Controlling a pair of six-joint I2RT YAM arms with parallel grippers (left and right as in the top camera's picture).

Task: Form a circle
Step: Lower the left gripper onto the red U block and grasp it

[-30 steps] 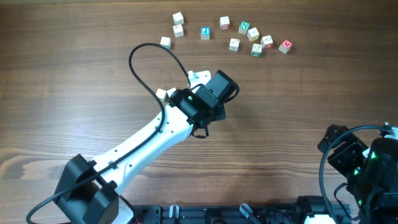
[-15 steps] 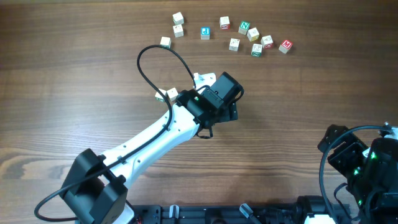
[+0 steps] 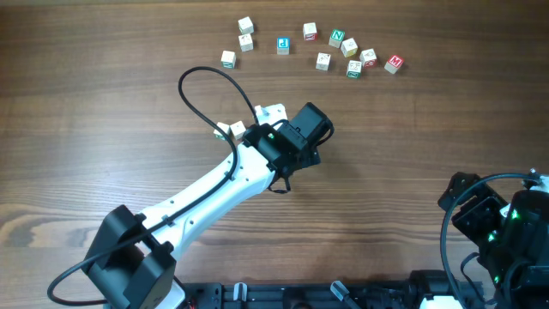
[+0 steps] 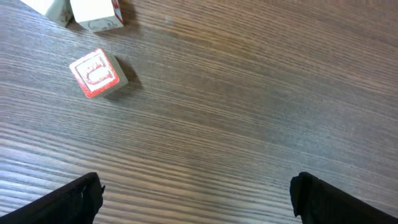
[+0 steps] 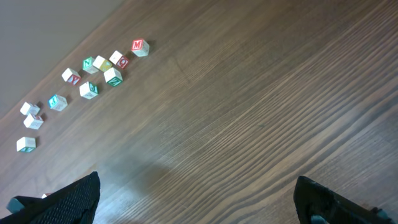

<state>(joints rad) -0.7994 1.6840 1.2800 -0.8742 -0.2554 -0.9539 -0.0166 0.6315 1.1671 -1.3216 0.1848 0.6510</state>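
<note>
The circle shows only as a tight cluster of three small pale letter cubes. In the left wrist view a red-printed cube (image 4: 96, 73) lies flat on the wood, with two more cubes (image 4: 93, 12) just beyond it at the top left edge. From overhead, two of these cubes (image 3: 230, 130) peek out beside the left arm. My left gripper (image 4: 196, 193) is open, low over bare wood to the right of the red-printed cube and holding nothing. My right gripper (image 5: 196, 199) is open and empty, parked at the near right corner (image 3: 493, 227).
Several scattered letter cubes (image 3: 322, 47) with green, blue and red prints lie in a loose row along the far side, also in the right wrist view (image 5: 99, 65). A black cable loop (image 3: 206, 81) arcs over the table left of the left wrist.
My left gripper's jaws have opened wide. Its wrist shifted slightly right and then settled, and the cable loop swayed. The right arm has not moved.
</note>
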